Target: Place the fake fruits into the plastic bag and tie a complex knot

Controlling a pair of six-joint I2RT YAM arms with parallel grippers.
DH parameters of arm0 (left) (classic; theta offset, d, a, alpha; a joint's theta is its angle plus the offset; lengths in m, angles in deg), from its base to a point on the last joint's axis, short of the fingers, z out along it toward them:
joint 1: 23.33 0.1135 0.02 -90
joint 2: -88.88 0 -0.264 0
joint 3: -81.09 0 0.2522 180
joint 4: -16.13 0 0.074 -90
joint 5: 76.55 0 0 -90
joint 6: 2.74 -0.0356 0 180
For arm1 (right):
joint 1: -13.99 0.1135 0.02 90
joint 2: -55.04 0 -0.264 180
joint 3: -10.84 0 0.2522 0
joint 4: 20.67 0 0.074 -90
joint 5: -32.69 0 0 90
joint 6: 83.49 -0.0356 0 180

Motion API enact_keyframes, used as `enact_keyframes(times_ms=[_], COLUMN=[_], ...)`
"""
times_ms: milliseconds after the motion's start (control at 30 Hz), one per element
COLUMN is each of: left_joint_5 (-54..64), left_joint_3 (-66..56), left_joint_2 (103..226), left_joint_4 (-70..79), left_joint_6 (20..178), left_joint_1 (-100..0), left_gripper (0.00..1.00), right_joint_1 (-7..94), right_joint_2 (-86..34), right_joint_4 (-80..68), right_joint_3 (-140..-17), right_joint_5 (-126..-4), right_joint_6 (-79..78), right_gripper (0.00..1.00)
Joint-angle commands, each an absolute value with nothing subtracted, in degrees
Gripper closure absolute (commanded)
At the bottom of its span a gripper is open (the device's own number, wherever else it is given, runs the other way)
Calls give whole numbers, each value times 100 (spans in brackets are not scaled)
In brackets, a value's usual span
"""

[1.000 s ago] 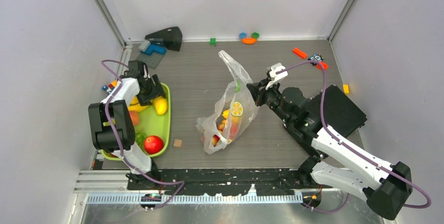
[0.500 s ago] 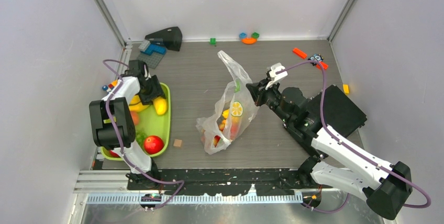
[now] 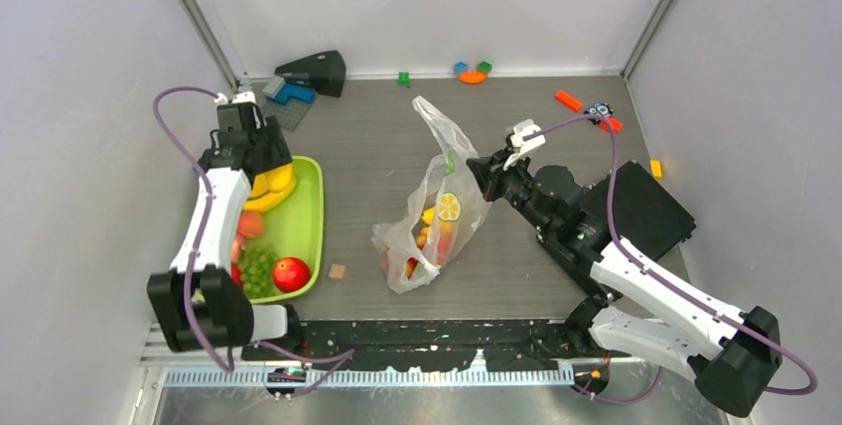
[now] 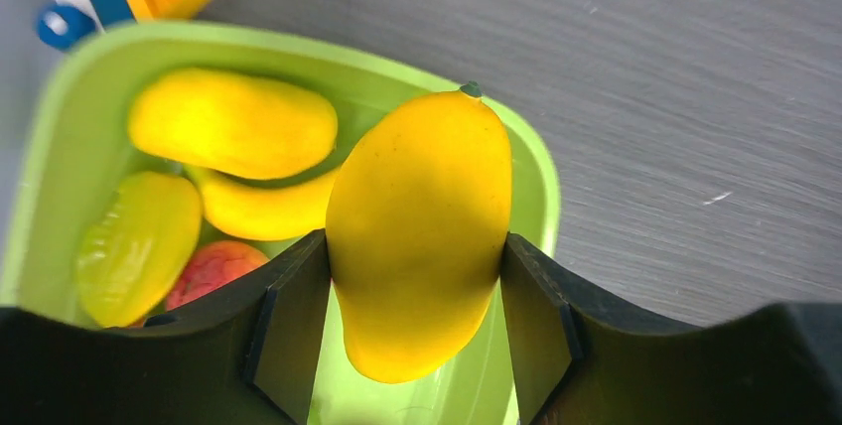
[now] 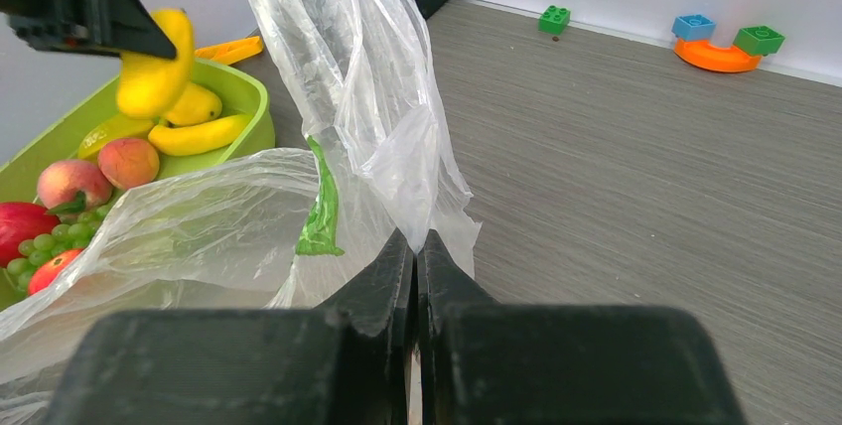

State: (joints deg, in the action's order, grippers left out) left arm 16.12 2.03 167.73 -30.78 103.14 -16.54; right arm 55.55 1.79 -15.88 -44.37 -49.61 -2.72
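a: what does the left wrist view give that the overhead one hides?
b: the left end effector clamped on a yellow mango, a finger on each flank, above one end of the lime-green tray. from overhead the arm covers that grip.
a: and the right wrist view?
b: the right end effector pinched shut on a fold of the plastic bag.
a: describe the bag.
b: thin, crinkly, see-through, one side drawn upward, sitting mid-desk, well apart from the tray. inside: a lemon slice and orange-red fruit.
a: what's in the tray?
b: bananas, a peach, green grapes, a red apple.
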Motion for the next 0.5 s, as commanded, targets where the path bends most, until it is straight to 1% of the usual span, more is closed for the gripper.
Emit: enact_keyframes(times_ms=[0,100,233,333,467], left_joint_5=[2174,2215,1864,1694,1492], left_joint_3=[203,253,-54,-635,-1448], left_joint_2=[15802,15064,14366,14238,14509], left_joint_4=[-2826,-2755,-2685,-2769,-2780], left_joint_6=[9570,9184,8787,8753,8188], left_joint_1=[-2198,-2956,-4128,-5059,-6513], left_gripper=[57,58,60,61,63], right_joint_1=[5547,5547,5545,5543,5547], right_joint_2=[219,179,126,95,93], right_joint_4=[-1873,-1823,-1819,-1816,-1794], right_joint_3=[-4479,-4527,-4564,-4583,-4594], right_joint_5=[-5001,-5001,-5007,-5065,-5076], right_joint_6=[-316,-300,-306,-322,-354], right_gripper=[95,95,95,95,95])
